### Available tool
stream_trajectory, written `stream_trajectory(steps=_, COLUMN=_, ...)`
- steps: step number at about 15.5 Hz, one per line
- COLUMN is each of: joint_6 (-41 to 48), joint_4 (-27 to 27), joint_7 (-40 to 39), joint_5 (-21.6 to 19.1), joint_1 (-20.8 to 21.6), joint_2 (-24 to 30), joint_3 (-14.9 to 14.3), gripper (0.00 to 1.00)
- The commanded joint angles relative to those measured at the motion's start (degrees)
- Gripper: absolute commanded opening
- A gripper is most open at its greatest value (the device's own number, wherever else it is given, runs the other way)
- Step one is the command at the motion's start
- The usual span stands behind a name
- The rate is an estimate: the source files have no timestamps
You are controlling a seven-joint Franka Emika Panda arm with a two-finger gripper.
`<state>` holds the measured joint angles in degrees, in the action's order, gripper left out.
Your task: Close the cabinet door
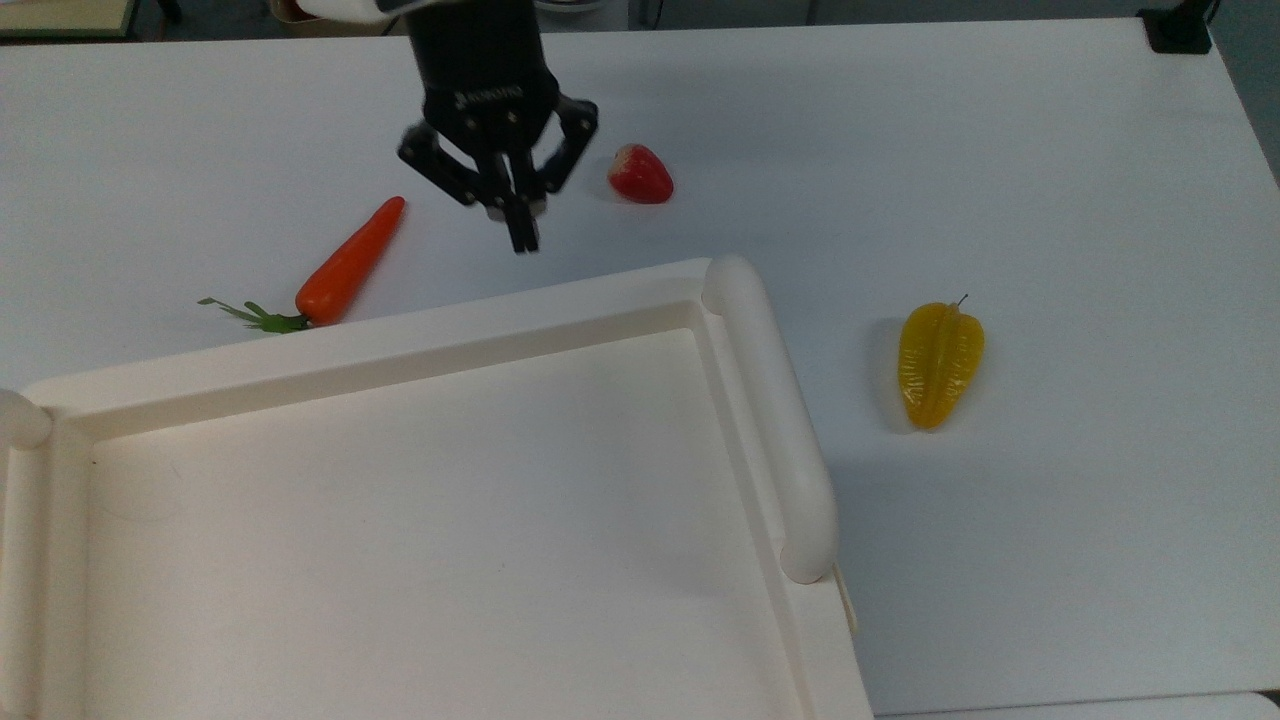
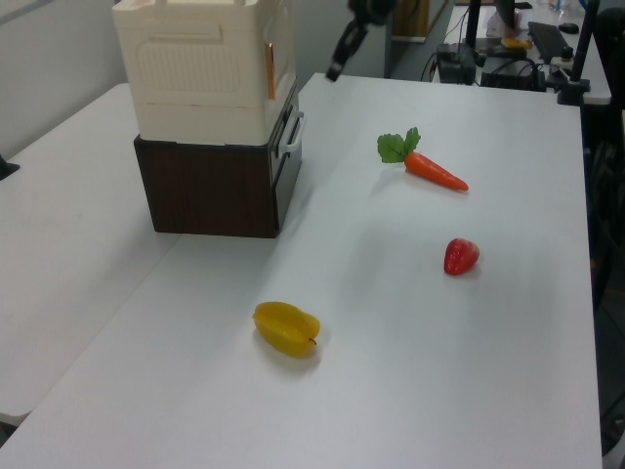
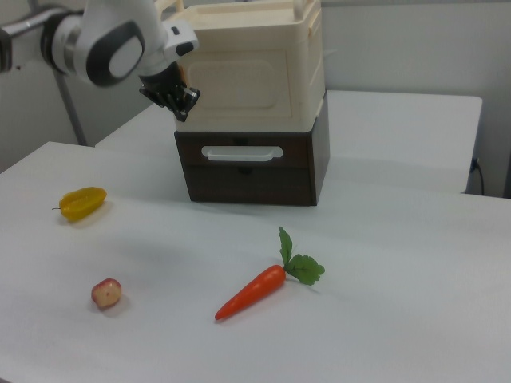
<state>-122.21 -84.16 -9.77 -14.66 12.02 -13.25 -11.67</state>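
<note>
The cabinet door sits flush in the front of the cabinet, a cream box resting on a dark brown base with a pale drawer handle. In the top view the cabinet's recessed top takes up the lower left, edged by thick rounded rails. The gripper hangs in the air at about 12 o'clock from that top's far edge, apart from it, with its fingers pinched together on nothing. A carrot lies on the white table at about 8 o'clock from the gripper, a strawberry at about 2 o'clock. A yellow starfruit lies at 3 o'clock from the cabinet's right rail, well apart.
</note>
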Motion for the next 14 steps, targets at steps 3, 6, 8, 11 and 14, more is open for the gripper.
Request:
stream_trajectory(steps=3, joint_6=24.17, joint_4=-2.68, joint_7=10.03, joint_5=7.62, joint_1=-10.24, joint_2=8.76, joint_3=6.64, gripper=0.32)
stream_trajectory(steps=6, joint_6=27.8, joint_4=-2.68, joint_7=9.68, joint_5=8.59, joint_1=-11.14, joint_2=9.12, joint_3=6.57, gripper=1.0)
stream_trajectory(steps=8, joint_6=29.13, joint_4=-2.59, joint_7=9.5, joint_5=11.04, joint_1=-10.53, joint_2=8.34, joint_3=5.52, gripper=1.0)
stream_trajectory(steps=11, joint_6=29.74, joint_4=-2.42, joint_7=9.15, joint_5=12.28, joint_1=-10.88, joint_2=8.24, joint_3=4.38, gripper=1.0)
stream_trajectory(steps=14, joint_6=29.83, joint_4=-2.15, joint_7=7.39, joint_5=12.2, joint_1=-11.32, joint_2=8.5, joint_3=4.02, gripper=1.0)
